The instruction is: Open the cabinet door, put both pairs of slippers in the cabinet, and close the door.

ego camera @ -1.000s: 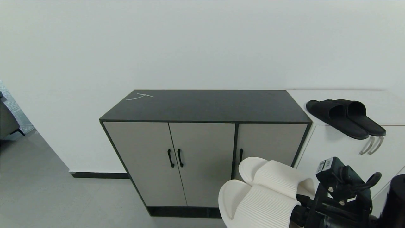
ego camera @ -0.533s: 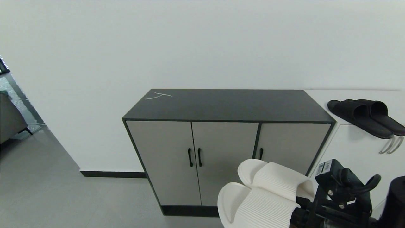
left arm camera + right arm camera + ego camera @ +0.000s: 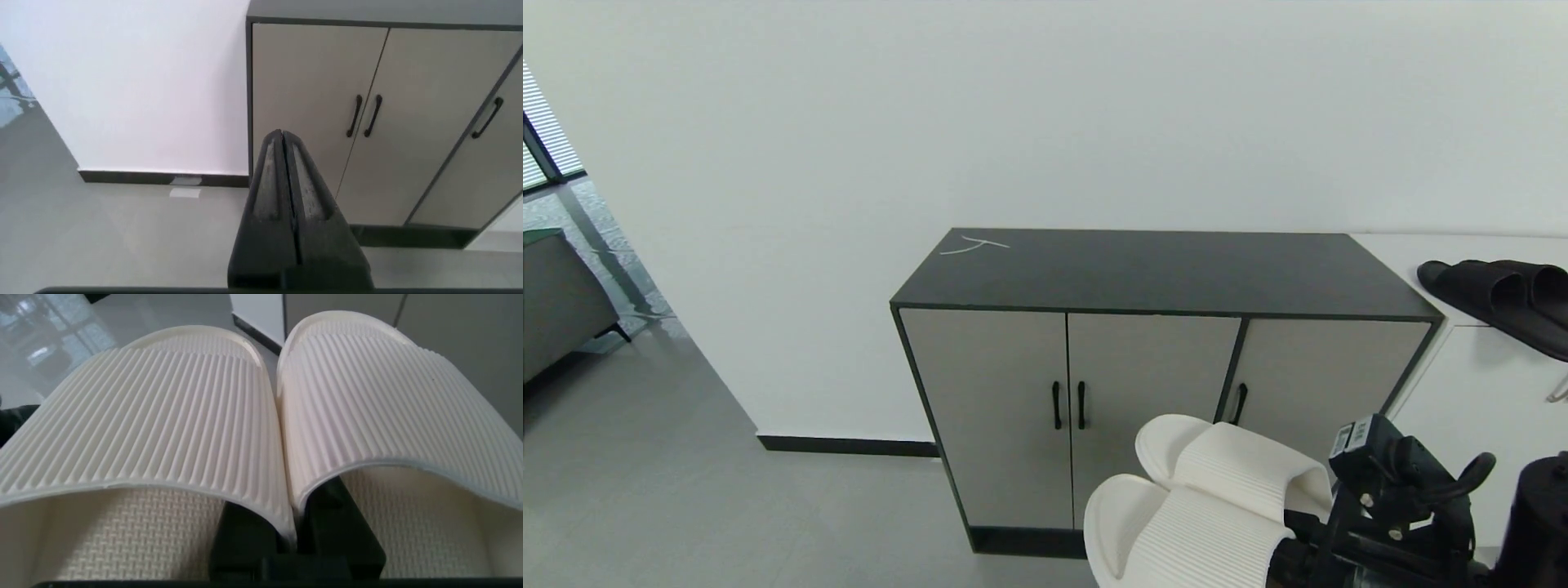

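The white slippers (image 3: 1209, 506) face the shut cabinet (image 3: 988, 392) (black slippers (image 3: 1494, 294) lie beside).

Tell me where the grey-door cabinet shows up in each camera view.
Head view: cabinet centre, against the wall, behind the white slippers.
Left wrist view: cabinet beyond the shut left gripper.
Right wrist view: cabinet beyond the white slippers.
Shared landmark: paired black handles, head and left wrist views.

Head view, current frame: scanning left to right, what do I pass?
Grey seat → white mark on the cabinet top → paired door handles → single door handle → black slippers. The white slippers overlap the cabinet's right half, so they are left out.
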### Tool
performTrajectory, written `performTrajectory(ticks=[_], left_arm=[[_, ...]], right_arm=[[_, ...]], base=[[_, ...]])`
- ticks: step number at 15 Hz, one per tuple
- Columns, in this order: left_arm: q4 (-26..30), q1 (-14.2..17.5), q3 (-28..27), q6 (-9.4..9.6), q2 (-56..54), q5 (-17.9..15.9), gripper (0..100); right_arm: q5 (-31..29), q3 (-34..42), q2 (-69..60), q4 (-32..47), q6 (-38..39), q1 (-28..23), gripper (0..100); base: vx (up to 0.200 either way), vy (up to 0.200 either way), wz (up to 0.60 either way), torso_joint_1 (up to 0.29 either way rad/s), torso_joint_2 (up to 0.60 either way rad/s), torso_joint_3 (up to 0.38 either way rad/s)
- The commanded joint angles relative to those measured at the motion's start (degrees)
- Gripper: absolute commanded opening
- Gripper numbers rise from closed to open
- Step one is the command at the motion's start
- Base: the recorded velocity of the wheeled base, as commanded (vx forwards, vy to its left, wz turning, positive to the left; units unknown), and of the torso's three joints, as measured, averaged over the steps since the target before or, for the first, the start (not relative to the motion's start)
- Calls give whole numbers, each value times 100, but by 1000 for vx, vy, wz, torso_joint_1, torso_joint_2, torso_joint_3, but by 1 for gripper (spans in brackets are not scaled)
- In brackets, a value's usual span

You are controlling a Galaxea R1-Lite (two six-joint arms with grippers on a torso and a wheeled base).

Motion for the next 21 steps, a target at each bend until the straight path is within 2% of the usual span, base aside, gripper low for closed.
performTrajectory(ticks=[1, 6, 8, 11, 20, 21], left_arm=[[0, -6, 0, -2, -1, -1, 0], [0, -6, 0, -2, -1, -1, 0], [0, -6, -9, -10, -1, 7, 0], [0, -6, -9, -10, -1, -1, 0], [-9, -6, 0, 7, -1, 25, 0], [0, -6, 0, -2, -1, 16, 100]], right_arm=[[2, -3, 18, -15, 0, 10, 0], [2, -3, 18, -15, -9, 28, 0], [-6, 59, 9, -15, 0, 89, 0], [-6, 129, 1, -24, -9, 159, 0], [-6, 155, -52, -15, -88, 195, 0], [2, 208, -43, -24, -97, 195, 0]], base=[[200, 0, 0, -12, -2, 7], [200, 0, 0, 3, 1, 1], [0, 0, 0, 0, 0, 0], [0, 0, -600, -102, 233, 121], [0, 0, -600, -245, 533, 290], [0, 0, -600, -232, 530, 286]])
